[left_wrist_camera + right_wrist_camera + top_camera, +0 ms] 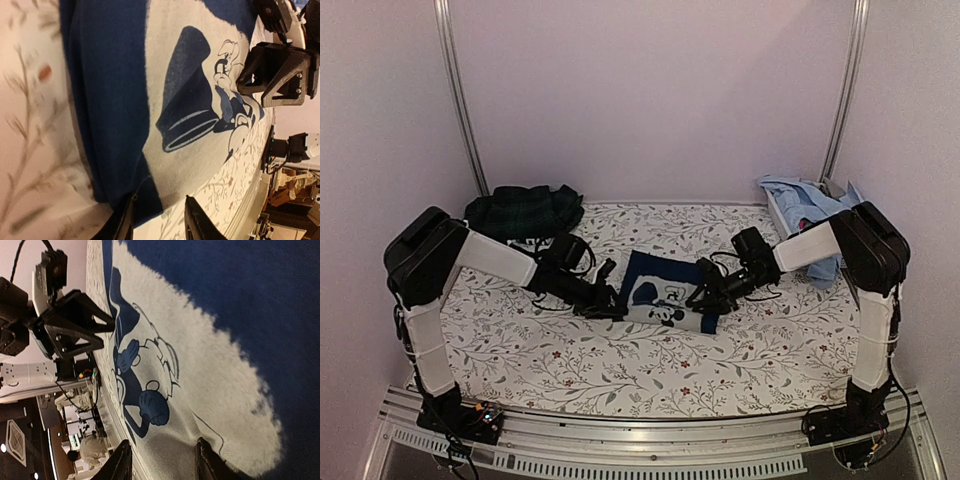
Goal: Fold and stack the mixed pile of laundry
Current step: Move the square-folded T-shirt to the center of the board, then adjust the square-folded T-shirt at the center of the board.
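Navy blue T-shirt (665, 290) lies folded, print up. Left tool (159, 224) and right tool (162, 461), jaws parted, straddle opposite edges (probably to lift both sides together).

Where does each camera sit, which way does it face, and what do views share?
Top external: above and behind the arms, looking down on the white floral-vine sheet; both arms show.
Left wrist: on the left arm, looking past the left gripper across the folded navy blue T-shirt with white cartoon print, toward the right gripper.
Right wrist: on the right arm, facing over the same print past its fingers.
Shared: the T-shirt in all three; each wrist view shows the opposite gripper.
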You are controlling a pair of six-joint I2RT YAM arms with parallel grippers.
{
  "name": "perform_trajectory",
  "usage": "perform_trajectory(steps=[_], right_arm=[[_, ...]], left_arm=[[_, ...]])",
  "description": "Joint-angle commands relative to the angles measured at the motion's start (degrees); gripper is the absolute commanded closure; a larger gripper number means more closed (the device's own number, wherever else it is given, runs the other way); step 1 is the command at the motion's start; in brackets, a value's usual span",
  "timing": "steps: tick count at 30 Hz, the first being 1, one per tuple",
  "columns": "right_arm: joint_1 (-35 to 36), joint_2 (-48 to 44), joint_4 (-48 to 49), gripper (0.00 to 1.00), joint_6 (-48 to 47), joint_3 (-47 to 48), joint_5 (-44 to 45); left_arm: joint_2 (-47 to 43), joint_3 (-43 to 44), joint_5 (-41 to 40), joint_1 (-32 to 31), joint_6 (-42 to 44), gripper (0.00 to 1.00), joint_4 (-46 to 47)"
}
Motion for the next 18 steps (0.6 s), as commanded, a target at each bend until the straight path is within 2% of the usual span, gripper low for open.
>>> perform_trajectory(steps=[1,5,8,11,14,18], right_arm=[[5.97,-8.01,-8.76,0.56,-1.01,-10.96,-1.34],[4.71,-17.09,-13.34,0.53,-3.80,-14.75,-0.45],[-1.08,-23.21,-14.36,0.51,-3.01,-15.64,2.23],[-5.87,-27.00,-16.85,0.51,-3.55,-14.00,4.73],[-7.61,-29.69,-19.37,0.48,-5.67,-11.77,10.33],[-8.50,-27.08,-22.22,0.48,-8.97,-7.98,14.61]], left_arm=[[-7.53,-9.59,-0.51,-6.63,-1.86,0.65,-2.51],[-18.60,-15.65,-0.04,-8.59,-5.54,0.64,-1.49],[-21.54,-13.05,-3.28,-7.20,-3.68,0.60,-5.20],[-18.29,-4.11,-5.29,-5.12,0.58,0.53,-10.94],[-12.16,3.04,-5.49,-2.01,3.31,0.50,-13.30],[-5.28,9.59,-5.60,2.28,5.04,0.47,-13.10]])
